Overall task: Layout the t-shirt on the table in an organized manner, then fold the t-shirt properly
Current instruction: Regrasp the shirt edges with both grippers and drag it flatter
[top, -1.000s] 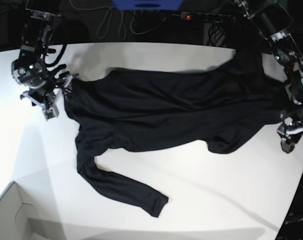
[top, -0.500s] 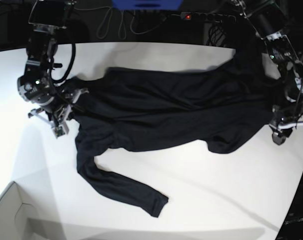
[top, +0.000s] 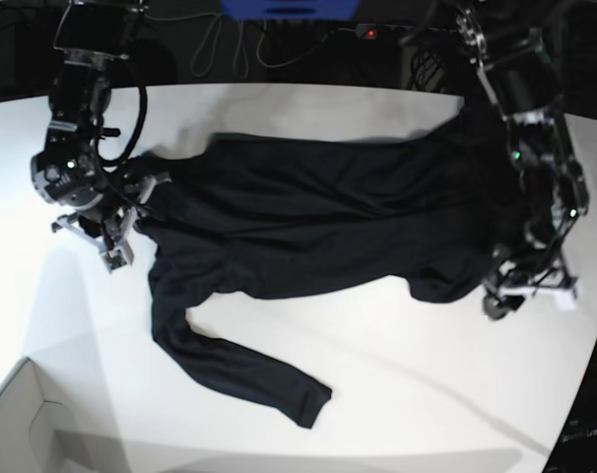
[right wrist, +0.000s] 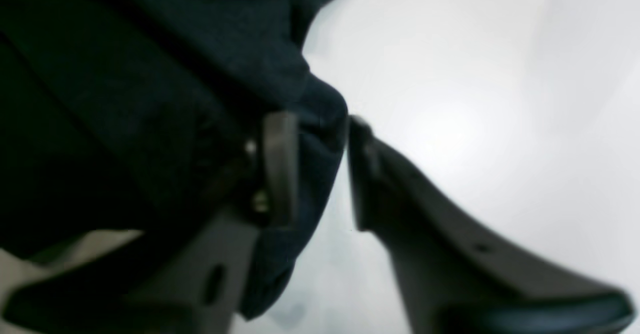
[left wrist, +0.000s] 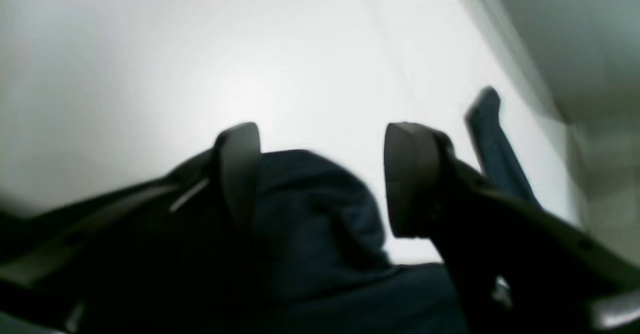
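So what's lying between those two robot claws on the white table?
In the base view, the plain black soft-fabric t-shirt fills the whole stretch between the right gripper and the left gripper, spread across the smooth white table.

Base overhead on table (top: pixel 397 394), wrist views close behind fingers (left wrist: pixel 240 169)

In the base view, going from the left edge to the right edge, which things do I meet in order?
Box corner → right gripper → t-shirt → left gripper, all above the table.
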You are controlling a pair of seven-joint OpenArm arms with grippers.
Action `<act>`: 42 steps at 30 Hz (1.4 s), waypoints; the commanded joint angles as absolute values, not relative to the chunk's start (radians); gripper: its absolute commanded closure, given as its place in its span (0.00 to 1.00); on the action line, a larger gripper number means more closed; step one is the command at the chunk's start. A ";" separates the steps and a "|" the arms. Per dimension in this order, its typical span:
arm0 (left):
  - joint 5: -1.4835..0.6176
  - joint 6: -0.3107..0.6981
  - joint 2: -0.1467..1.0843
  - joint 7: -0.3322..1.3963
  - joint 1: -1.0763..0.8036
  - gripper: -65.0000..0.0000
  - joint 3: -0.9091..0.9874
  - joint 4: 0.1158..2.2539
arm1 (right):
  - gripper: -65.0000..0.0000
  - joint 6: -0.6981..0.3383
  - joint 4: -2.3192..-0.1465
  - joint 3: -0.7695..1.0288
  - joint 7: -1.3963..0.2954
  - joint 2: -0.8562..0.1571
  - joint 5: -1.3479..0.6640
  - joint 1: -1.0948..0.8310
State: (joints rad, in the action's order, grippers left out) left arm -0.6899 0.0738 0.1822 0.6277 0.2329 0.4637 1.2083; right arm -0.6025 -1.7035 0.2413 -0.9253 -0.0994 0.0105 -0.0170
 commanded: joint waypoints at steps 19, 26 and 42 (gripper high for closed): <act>-0.389 0.073 0.197 0.415 0.348 0.63 0.105 0.977 | 0.52 -0.599 -1.721 0.243 -0.908 -0.113 -0.004 0.036; -0.407 0.067 0.243 0.412 0.349 0.98 0.110 1.004 | 0.47 -0.599 -1.695 0.191 -0.908 -0.047 -0.005 0.131; -0.510 0.067 0.272 0.418 0.278 1.00 0.326 1.141 | 0.45 -0.481 -1.236 0.065 -0.638 -0.054 -0.001 0.300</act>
State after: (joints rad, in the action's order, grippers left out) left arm -0.5018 0.0608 0.2565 0.4435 0.2527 0.3206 1.1194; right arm -0.4885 -1.2190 0.0643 -0.6662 -0.0509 0.0113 0.2710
